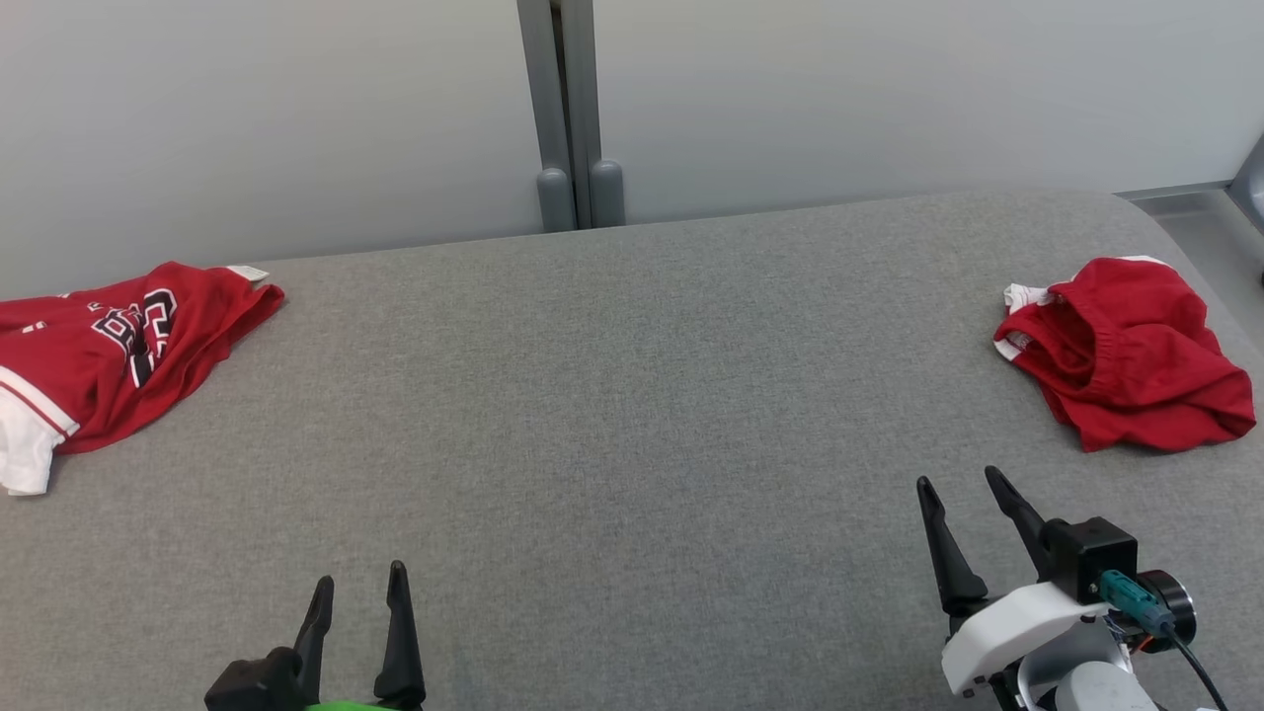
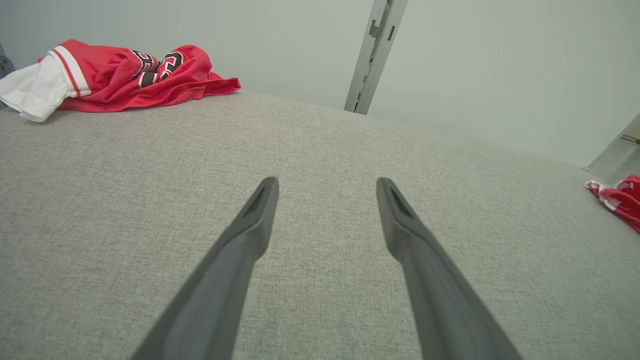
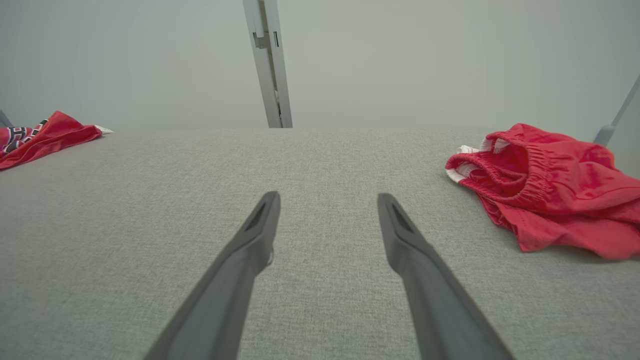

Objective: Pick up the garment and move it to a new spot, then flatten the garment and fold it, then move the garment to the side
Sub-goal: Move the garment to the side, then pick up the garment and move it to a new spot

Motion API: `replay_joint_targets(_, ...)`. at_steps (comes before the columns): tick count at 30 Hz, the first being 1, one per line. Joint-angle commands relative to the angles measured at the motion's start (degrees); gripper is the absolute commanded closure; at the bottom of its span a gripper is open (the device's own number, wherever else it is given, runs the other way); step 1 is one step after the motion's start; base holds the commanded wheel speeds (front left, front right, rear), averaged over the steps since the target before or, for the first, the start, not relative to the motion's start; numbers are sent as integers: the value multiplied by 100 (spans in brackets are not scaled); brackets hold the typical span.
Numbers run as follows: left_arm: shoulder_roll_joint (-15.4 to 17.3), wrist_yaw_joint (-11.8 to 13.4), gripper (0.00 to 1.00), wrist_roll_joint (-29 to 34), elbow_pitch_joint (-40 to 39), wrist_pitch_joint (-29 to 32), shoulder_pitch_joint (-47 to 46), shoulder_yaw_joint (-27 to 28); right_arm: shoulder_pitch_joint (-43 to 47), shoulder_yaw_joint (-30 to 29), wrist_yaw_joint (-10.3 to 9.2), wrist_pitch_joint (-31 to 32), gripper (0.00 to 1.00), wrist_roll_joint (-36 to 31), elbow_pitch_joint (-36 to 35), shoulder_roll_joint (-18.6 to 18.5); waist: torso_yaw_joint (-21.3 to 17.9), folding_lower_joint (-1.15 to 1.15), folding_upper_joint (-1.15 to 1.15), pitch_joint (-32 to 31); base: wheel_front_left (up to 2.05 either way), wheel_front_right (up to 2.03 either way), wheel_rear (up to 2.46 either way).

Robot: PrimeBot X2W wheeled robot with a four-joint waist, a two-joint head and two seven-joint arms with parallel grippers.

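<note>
Woven grey worktop [image 1: 632, 395], middle open; crumpled red shorts [image 1: 1126, 355] near right edge, jersey [image 1: 99, 365] left. Left gripper [image 1: 360, 576], right gripper [image 1: 957, 477] spread.

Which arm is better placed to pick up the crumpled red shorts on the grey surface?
Probably the right. The open right tool sits just short of the red shorts, while the left tool is far across the grey surface.

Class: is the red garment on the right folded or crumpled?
Crumpled: the red shorts lie bunched, with the elastic waistband gaping.
</note>
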Motion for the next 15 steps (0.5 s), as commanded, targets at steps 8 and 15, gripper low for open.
replay_joint_targets(8,7,6,0,12,28,-2,-44,-9,100,17,-9,-28,0,51,-12,-22,61,0,0,11,0,0,0)
replay_joint_targets(15,8,-16,0,41,58,-2,-107,-13,136,-98,-9,-27,0,38,-20,-22,378,0,0,24,0,0,0)
